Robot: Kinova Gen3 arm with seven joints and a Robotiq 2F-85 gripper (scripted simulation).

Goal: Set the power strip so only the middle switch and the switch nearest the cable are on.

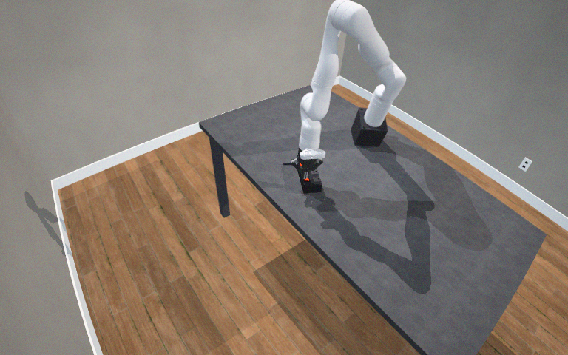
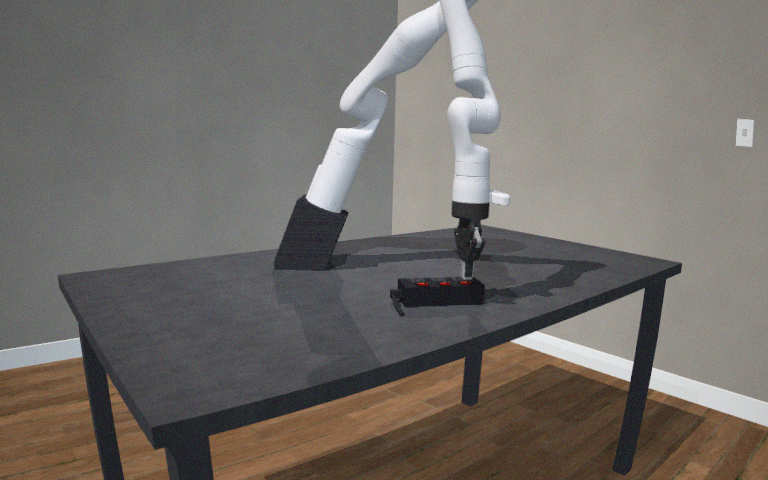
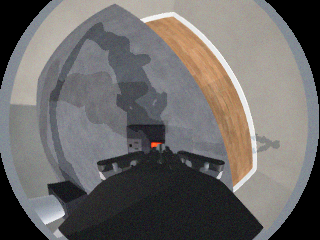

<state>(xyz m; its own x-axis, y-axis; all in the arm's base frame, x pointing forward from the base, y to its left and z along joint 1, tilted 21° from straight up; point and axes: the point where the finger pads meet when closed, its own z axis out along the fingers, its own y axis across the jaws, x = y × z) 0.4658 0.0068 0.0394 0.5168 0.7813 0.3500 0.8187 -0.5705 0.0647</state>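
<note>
A black power strip (image 2: 440,290) lies flat on the dark table, with three red switches (image 2: 443,282) on top and a short cable stub (image 2: 396,303) at its left end in the exterior view. My gripper (image 2: 467,273) is shut with nothing between the fingers. It points straight down, and its tips are on or just above the switch farthest from the cable. In the top view the strip (image 1: 310,179) lies under the gripper (image 1: 307,169), near the table's long edge. The wrist view shows one red switch (image 3: 156,144) just beyond the fingers.
The arm's black base block (image 2: 310,233) stands at the back of the table (image 2: 362,305). The table's front edge (image 1: 285,209) runs close beside the strip. A wall switch plate (image 2: 744,132) is on the right wall.
</note>
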